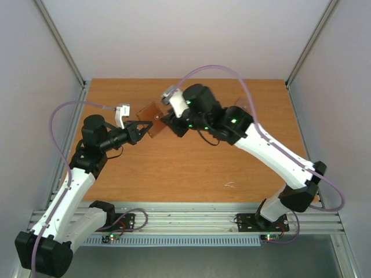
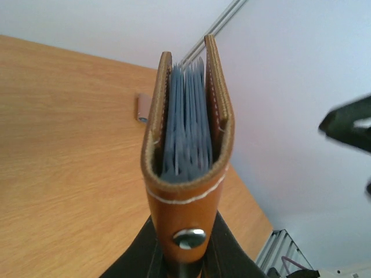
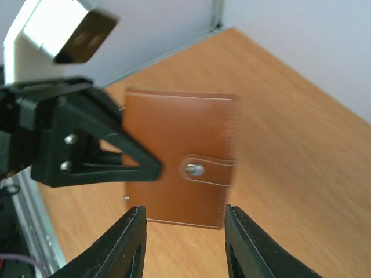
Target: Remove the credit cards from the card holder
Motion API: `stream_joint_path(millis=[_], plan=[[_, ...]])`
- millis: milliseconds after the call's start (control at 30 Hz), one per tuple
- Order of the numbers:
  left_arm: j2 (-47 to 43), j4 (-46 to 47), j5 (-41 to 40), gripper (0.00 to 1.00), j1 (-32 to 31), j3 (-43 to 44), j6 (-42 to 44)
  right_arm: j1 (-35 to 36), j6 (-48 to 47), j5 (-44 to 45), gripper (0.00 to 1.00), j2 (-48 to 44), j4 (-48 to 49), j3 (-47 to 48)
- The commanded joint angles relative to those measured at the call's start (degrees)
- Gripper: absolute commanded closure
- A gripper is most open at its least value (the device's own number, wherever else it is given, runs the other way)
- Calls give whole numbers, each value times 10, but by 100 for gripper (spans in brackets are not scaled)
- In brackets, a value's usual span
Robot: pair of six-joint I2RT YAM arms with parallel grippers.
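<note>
The card holder [image 1: 152,120] is a tan-brown leather wallet held in the air over the table's back middle. My left gripper [image 1: 143,128] is shut on its edge. In the left wrist view the card holder [image 2: 186,197] stands end-on between my left gripper's [image 2: 185,258] jaws, with grey-blue edges of the credit cards [image 2: 186,124] packed inside. In the right wrist view the card holder [image 3: 174,145] faces me with its snap tab [image 3: 206,169] fastened. My right gripper [image 3: 182,231] is open and empty just short of its lower edge, and it is also in the top view [image 1: 172,123].
A small brownish object [image 2: 142,108] lies on the wooden table [image 1: 174,174] toward the back right; it is partly behind my right arm in the top view [image 1: 240,103]. Grey walls enclose the table on three sides. The left wrist camera [image 3: 58,29] is close by.
</note>
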Motion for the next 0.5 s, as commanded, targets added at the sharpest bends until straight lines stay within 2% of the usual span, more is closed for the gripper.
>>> stream_joint_path(millis=[0,233,467], plan=[[-6,2,-14,100,0,18,13,32,-56,22,62,73,-55,49],[-8,18,3,100,-1,15,14,33,-67,53,64,146,-62,119],[-8,37,25,100,-1,13,15,33,-68,116,75,169,-49,127]])
